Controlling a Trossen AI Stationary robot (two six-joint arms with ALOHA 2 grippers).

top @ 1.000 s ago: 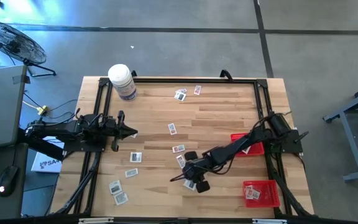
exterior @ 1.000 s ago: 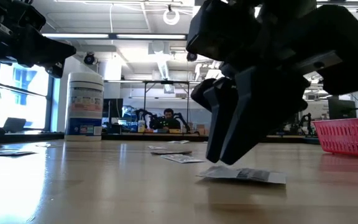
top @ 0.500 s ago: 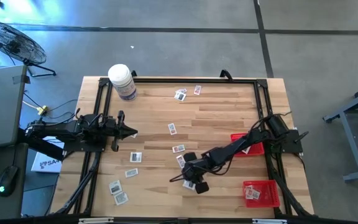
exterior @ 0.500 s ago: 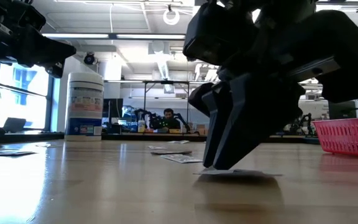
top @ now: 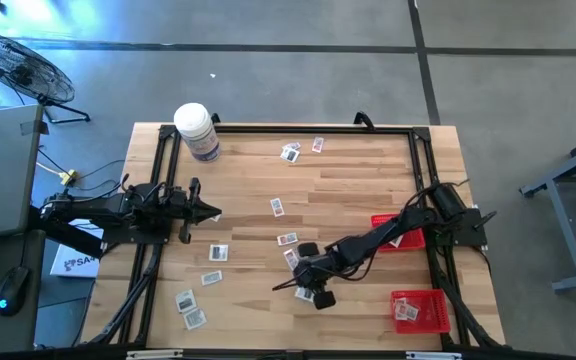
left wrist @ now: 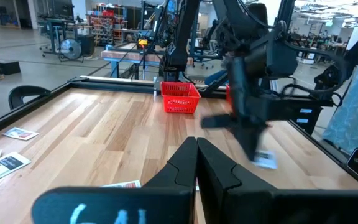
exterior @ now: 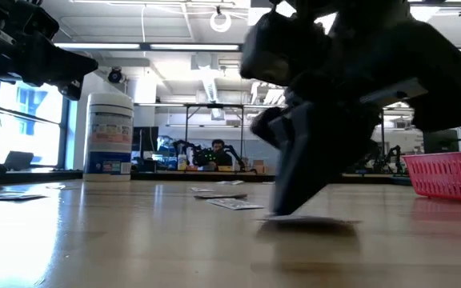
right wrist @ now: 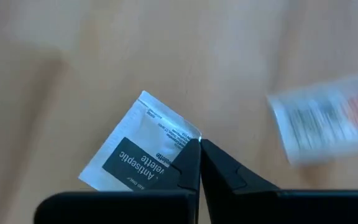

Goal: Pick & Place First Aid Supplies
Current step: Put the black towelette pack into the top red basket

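One packet [right wrist: 143,147] is pinched at its corner by the right hand [top: 313,292] just off the worktop [top: 358,180]; moving toward a basket [top: 420,309] appears next. Left hand [top: 206,212] is closed, idle.

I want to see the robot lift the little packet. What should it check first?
1. Right gripper closed on the antiseptic packet: ok, fingers pinch its corner.
2. Packet off the table: ok, the low view shows it just lifting.
3. Other packet nearby stays free: cannot tell.
4. Red basket ready for it: ok, open, some packets inside.
5. Left gripper out of the way: ok, far off at the table's left.
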